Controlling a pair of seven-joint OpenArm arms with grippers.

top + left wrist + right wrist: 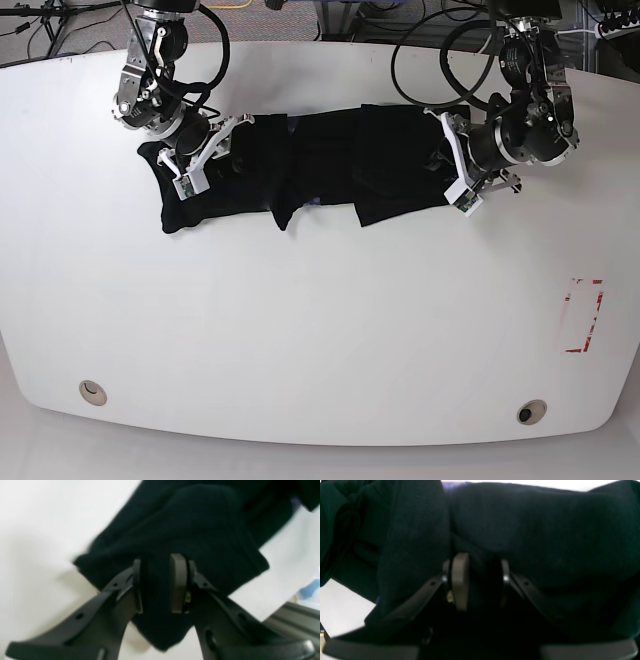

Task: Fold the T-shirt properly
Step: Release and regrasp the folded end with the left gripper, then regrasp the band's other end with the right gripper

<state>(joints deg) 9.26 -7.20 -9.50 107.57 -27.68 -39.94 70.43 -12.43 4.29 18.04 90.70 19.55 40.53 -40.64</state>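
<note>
Our left hand (162, 585) pinches a fold of the soft, wrinkled black cloth T-shirt (190, 537) between its grey pads, the fabric bunched in the narrow gap and hanging below the jaws over the smooth white table (37, 530). Our right hand (477, 582) does the same at the other end, its pads closed on a thick roll of the same dark cloth, which fills nearly its whole wrist view.

From the base view, the two hands stand well apart, our left hand (462, 170) on that view's right and our right hand (205, 155) on its left. The T-shirt (320, 165) stretches between them as a long, rumpled band across the far half of the table (300, 340), gathered rather than flat, with uneven tails drooping from its lower edge.

We judge the risks plain. Each grip holds several layers, so one layer may slip free if the hands pull apart harder, and the band would sag. If one hand moves ahead of the other, the cloth may twist and fold crooked. Bunched fabric laid down as it is would keep its wrinkles.
</note>
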